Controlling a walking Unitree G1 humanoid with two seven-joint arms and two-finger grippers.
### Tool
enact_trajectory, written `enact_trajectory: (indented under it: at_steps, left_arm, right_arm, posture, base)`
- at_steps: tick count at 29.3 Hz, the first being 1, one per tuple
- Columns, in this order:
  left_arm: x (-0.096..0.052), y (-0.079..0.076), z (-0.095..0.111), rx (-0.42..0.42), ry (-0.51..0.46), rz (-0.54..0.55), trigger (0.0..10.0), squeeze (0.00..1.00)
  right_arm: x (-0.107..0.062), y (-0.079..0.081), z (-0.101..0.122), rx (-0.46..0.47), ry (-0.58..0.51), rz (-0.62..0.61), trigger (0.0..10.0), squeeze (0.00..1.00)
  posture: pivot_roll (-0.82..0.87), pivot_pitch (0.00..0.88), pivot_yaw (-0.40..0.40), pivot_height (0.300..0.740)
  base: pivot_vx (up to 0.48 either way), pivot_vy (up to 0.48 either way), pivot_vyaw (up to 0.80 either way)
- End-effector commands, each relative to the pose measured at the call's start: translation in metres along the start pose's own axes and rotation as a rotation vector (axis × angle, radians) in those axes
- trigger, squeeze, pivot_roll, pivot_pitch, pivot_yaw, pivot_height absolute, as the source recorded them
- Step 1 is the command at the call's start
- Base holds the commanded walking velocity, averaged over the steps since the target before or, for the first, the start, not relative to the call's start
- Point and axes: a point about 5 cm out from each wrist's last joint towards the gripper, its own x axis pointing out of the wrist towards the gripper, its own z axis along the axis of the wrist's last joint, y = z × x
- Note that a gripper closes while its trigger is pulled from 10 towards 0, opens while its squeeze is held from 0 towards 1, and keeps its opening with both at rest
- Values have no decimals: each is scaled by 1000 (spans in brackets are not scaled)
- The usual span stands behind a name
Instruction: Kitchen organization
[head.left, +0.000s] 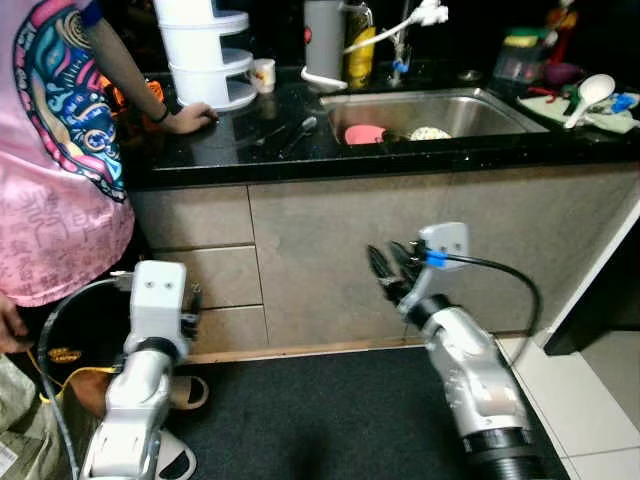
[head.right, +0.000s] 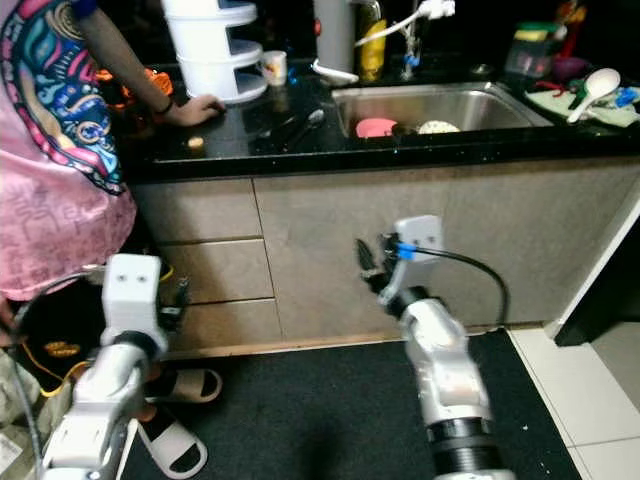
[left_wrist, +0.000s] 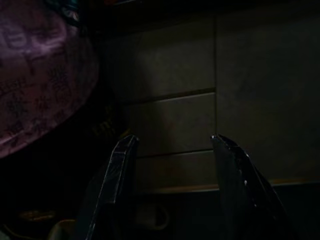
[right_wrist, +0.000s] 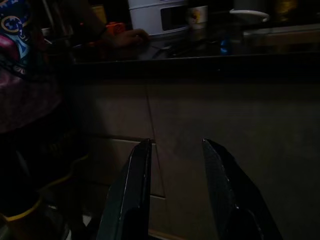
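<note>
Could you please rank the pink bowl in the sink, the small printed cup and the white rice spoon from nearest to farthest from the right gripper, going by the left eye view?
From the right gripper, low before the cabinet:
1. Pink bowl, in the sink straight above it.
2. Small printed cup, at the back of the counter toward the left.
3. White rice spoon, far right on the counter.

A home kitchen: a black stone counter (head.left: 400, 150) over grey cabinet drawers (head.left: 195, 250), a steel sink (head.left: 470, 112) holding what look like dishes, a faucet (head.left: 400, 35), and slippers (head.right: 185, 385) on the floor.
</note>
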Motion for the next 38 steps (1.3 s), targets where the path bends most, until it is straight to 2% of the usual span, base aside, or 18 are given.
enact_trajectory:
  at_steps: [1, 5, 16, 27, 38]
  left_arm:
    - [-1, -3, 2, -12, -6, -23, 10000, 0]
    - [-2, -3, 3, -16, -10, -24, 10000, 0]
    - [-2, -4, 6, -20, -19, -34, 10000, 0]
    - [-2, -6, 9, -20, -30, -35, 10000, 0]
    - [-1, 0, 17, -15, -52, -22, 10000, 0]
  right_arm:
    - [-1, -3, -1, -5, 6, -16, 10000, 0]
    - [-1, -3, -3, -23, 22, -14, 10000, 0]
    - [-1, 1, -2, -31, 23, -5, 10000, 0]
    - [0, 11, 1, -13, 3, 62, 10000, 0]
    - [4, 20, 8, -7, -22, 105, 10000, 0]
  posture:
    - [-19, 0, 5, 740]
    - [-17, 0, 5, 740]
    - [-13, 0, 4, 740]
    - [-15, 0, -7, 740]
    - [-1, 0, 0, 740]
  base:
    - [0, 0, 0]
    - [0, 0, 0]
    - [303, 0, 0]
    - [326, 0, 0]
    - [354, 0, 0]
